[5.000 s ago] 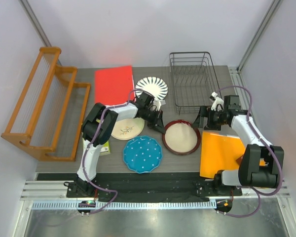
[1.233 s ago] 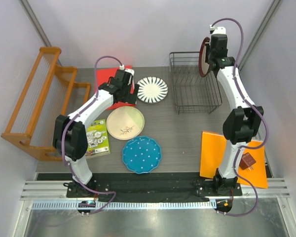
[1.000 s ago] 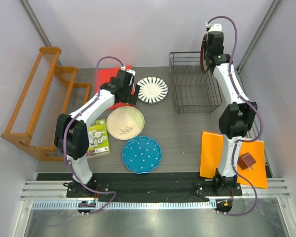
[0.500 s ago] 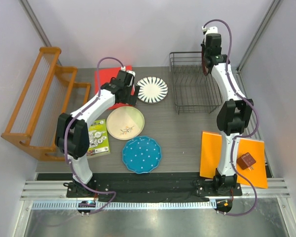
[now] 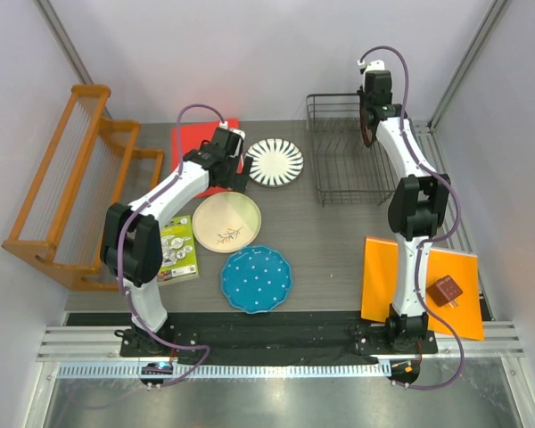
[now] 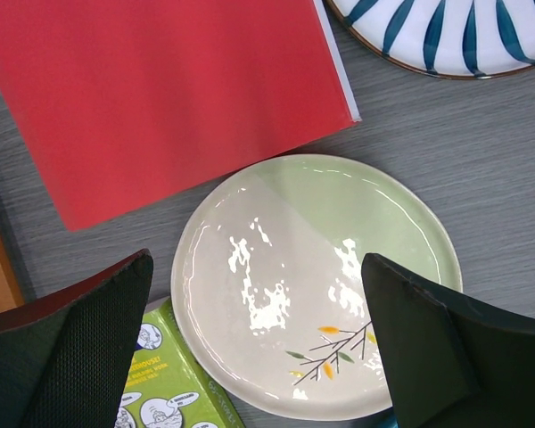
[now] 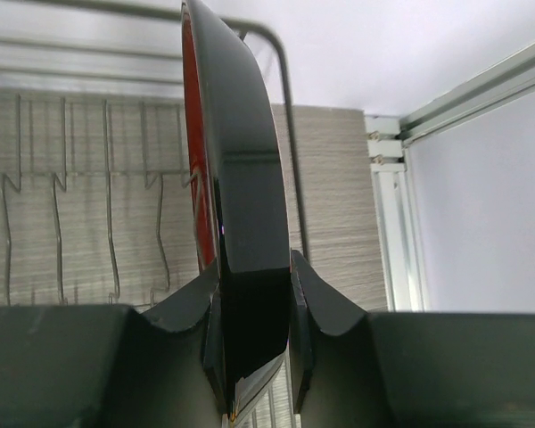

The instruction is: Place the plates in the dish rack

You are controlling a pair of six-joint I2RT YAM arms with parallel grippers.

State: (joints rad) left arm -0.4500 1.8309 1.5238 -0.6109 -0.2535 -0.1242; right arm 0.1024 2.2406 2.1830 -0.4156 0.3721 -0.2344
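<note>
The grey wood-grain table (image 5: 339,234) is enclosed by pale walls (image 5: 250,53), with metal posts (image 5: 462,67) at 11 and 1 o'clock and an orange wooden rack (image 5: 51,169) at 9 o'clock.

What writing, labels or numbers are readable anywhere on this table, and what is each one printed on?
Green leaflet, lying beside the cream plate: small cartoon drawings with lines of fine print, too small and blurred to read in any view.
Nothing else in view shows words, numbers, brands or signs.
</note>
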